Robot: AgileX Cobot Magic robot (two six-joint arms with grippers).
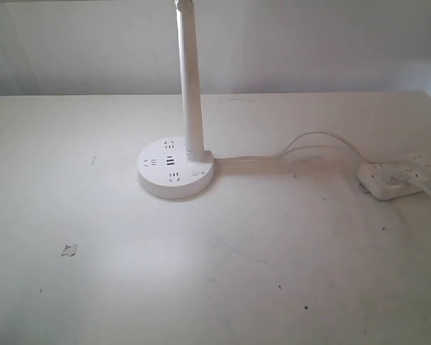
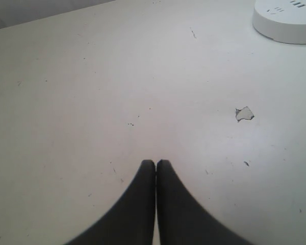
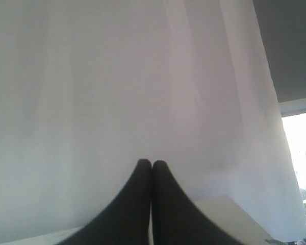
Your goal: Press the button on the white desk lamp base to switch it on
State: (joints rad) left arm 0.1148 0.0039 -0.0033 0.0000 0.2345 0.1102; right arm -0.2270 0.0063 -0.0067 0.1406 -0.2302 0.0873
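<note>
The white desk lamp base (image 1: 176, 169) is a round flat disc in the middle of the table, with a slim white stem (image 1: 189, 79) rising from it. Its tiny round button (image 1: 196, 172) shows faintly near the stem's foot. The left wrist view catches only an edge of the white desk lamp base (image 2: 288, 23), far from my left gripper (image 2: 156, 163), which is shut and empty over bare table. My right gripper (image 3: 152, 164) is shut and empty, facing a white curtain. Neither gripper appears in the exterior view.
A white cord (image 1: 287, 152) runs from the base to a long white power strip (image 1: 402, 176) at the right edge. A small torn chip (image 1: 69, 250) marks the tabletop at the left, also seen as a chip (image 2: 244, 114) from the left wrist.
</note>
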